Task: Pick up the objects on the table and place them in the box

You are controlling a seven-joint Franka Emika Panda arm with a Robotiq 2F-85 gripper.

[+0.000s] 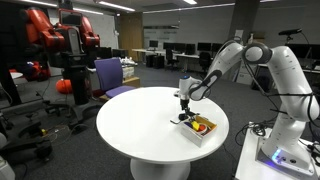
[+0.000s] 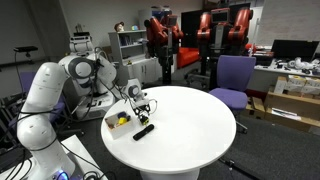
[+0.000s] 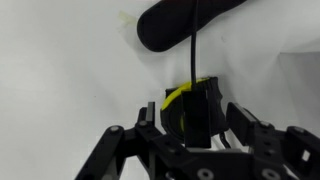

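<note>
My gripper (image 3: 193,112) is open above a small black item with a yellow band (image 3: 195,105), and a thin black cord runs from the item. In both exterior views the gripper (image 1: 185,103) (image 2: 141,104) hangs just above the white round table (image 1: 140,125) (image 2: 195,125), close beside the box. The low cream box (image 1: 206,137) (image 2: 110,127) sits near the table edge with yellow and red things inside. A black oblong object (image 2: 144,131) lies on the table next to the box. It also shows at the top of the wrist view (image 3: 190,25).
A purple chair (image 1: 110,75) (image 2: 236,78) stands behind the table. Red robot arms (image 1: 60,35) (image 2: 200,25) and office desks stand further back. My arm's white base (image 1: 285,150) is beside the table.
</note>
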